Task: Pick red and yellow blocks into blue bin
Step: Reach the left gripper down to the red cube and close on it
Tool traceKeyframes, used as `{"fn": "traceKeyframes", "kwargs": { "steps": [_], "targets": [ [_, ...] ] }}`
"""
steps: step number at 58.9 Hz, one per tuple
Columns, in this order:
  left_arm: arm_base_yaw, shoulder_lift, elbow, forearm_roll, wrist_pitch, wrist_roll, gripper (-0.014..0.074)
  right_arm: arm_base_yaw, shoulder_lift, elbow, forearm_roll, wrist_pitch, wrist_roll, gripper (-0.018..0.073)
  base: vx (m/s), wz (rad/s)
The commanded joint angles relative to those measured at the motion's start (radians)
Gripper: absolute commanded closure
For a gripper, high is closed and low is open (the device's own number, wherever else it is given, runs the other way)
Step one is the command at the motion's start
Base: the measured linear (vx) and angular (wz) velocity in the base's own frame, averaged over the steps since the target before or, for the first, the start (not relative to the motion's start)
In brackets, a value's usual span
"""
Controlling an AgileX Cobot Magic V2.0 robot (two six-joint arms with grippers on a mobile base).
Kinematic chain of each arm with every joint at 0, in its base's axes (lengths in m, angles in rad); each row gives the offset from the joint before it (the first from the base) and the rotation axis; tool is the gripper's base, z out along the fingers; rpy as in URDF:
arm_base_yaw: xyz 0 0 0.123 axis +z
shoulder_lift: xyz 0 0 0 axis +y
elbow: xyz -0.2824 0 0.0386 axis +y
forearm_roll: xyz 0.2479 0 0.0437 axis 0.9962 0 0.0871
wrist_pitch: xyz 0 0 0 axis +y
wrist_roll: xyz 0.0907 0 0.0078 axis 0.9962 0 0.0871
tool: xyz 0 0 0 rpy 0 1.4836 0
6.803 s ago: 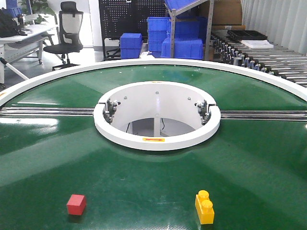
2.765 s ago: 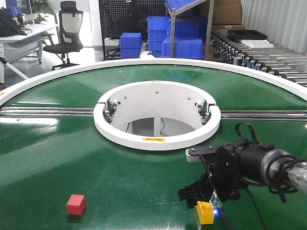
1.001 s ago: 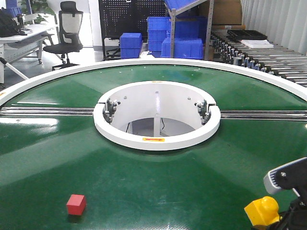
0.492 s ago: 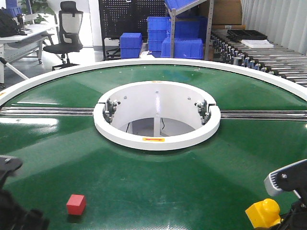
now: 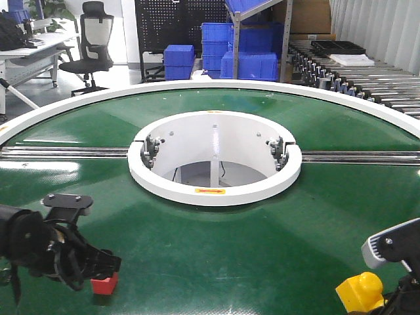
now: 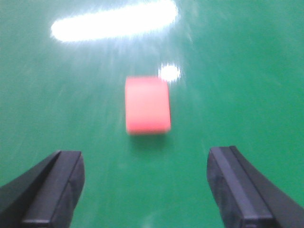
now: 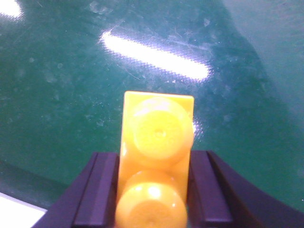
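Left pincer [image 6: 145,164] wide, nothing in it. Red cube [image 6: 147,104] sits on the green bench [image 5: 223,243] just ahead of the jaws, untouched, in front of the white ring [image 5: 262,191] and to its left. Right pincer [image 7: 154,164] clamped on the yellow brick [image 7: 156,133], studs showing, in front of the ring and well to its right.

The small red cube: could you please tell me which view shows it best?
The left wrist view: the small red cube lies whole, though blurred. In the front view the left gripper hides part of it; the right wrist view misses it.
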Motion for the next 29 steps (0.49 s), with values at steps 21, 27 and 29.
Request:
{"fn": "traceKeyframes", "kwargs": {
  "steps": [21, 27, 29],
  "targets": [
    [-0.008, 0.202, -0.215, 0.0, -0.054, 0.027, 0.0013, -0.002, -0.019, -0.028, -0.006, -0.058, -0.009, 0.0328, 0.0, 0.0],
    [-0.008, 0.242, -0.248, -0.014, -0.055, 0.015, 0.0033, -0.002, -0.019, -0.028, -0.006, -0.058, -0.009, 0.0328, 0.0, 0.0],
    [-0.008, 0.25, -0.253, -0.014, -0.055, 0.014, 0.0038, -0.002, -0.019, -0.028, -0.006, -0.058, -0.009, 0.0328, 0.0, 0.0]
  ]
}}
